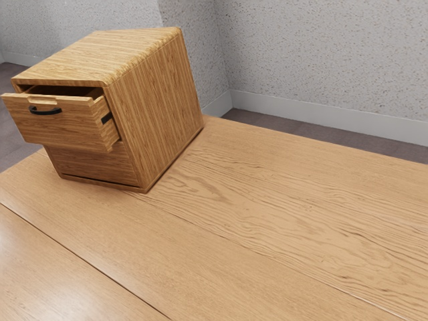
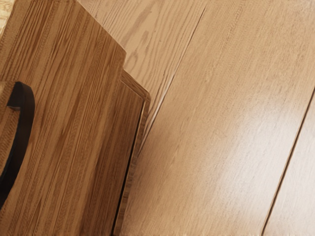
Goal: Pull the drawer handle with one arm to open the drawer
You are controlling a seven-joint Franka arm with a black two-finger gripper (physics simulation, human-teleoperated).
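A small wooden cabinet [image 1: 150, 93] stands on the table at the exterior view's left. Its top drawer [image 1: 63, 124] is pulled partway out, leaving a dark gap behind the drawer front. A black curved handle [image 1: 44, 111] sits near the top of that front. In the wrist view the drawer front [image 2: 64, 123] is close under my hand, with the black handle [image 2: 17, 132] at its edge. The cabinet's lower front panel [image 2: 115, 167] lies set back beyond the drawer front.
The wooden table [image 1: 267, 221] stretches wide toward the exterior view's right, with a seam line [image 1: 80, 257] running across its near part. Grey speckled walls and a white baseboard [image 1: 334, 117] stand behind it. The table planks [image 2: 221, 123] lie below the drawer.
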